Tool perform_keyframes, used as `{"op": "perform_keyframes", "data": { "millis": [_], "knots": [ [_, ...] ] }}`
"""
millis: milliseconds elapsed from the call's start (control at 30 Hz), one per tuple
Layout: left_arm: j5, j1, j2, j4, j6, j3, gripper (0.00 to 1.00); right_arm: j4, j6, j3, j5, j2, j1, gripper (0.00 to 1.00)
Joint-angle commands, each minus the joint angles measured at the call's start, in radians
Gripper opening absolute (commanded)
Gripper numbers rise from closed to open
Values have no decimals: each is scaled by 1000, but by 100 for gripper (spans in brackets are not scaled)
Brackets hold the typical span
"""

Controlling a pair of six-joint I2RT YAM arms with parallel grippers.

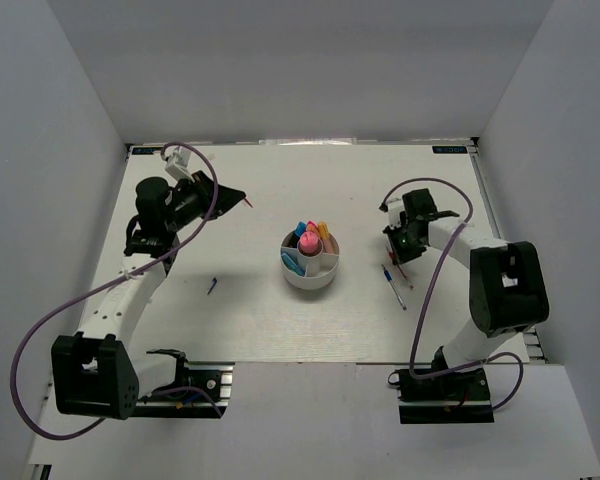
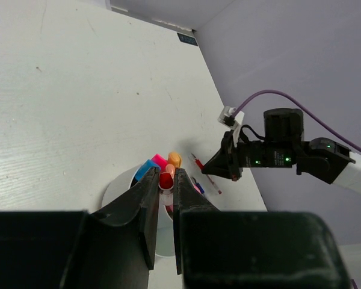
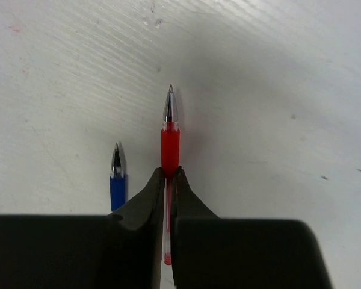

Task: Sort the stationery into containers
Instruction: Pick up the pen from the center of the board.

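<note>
R gripper [image 3: 169,173]: jaws narrow, pinching red pen [image 3: 170,139] mid-barrel, tip forward, at the table [image 3: 277,72]; lifted or not, cannot tell | blue pen [image 3: 117,185] just beside, apart | L gripper [image 2: 166,173]: clamped on red pen [image 2: 166,181] cap, raised left of white cup [image 1: 310,283] holding highlighters [image 1: 311,238]

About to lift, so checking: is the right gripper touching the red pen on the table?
Touching. The right wrist view shows the right gripper closed on the red pen at its barrel, no gap.
</note>
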Motion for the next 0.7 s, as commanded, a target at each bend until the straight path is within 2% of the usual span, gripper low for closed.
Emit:
{"op": "perform_keyframes", "data": {
  "millis": [0, 33, 167, 233, 333, 367, 667],
  "knots": [
    [6, -4, 20, 42, -1, 79, 0, -33, -110, 130, -73, -107, -37, 0],
    [17, -4, 23, 69, -24, 87, 0, -51, -121, 166, -101, -122, -43, 0],
    [68, -4, 34, 186, -128, 92, 0, -165, -126, 333, -374, -211, -33, 0],
    [85, -4, 32, 252, -183, 93, 0, -142, -110, 366, -475, -265, -4, 0],
    [76, -13, 17, 339, -219, 87, 0, -147, -14, 425, -540, -270, 38, 0],
    [72, -22, 17, 365, -234, 90, 0, -163, 38, 456, -613, -251, 74, 0],
    [83, -23, 48, 459, -300, 104, 0, -19, 222, 507, -653, -185, 315, 0]
  ]
}}
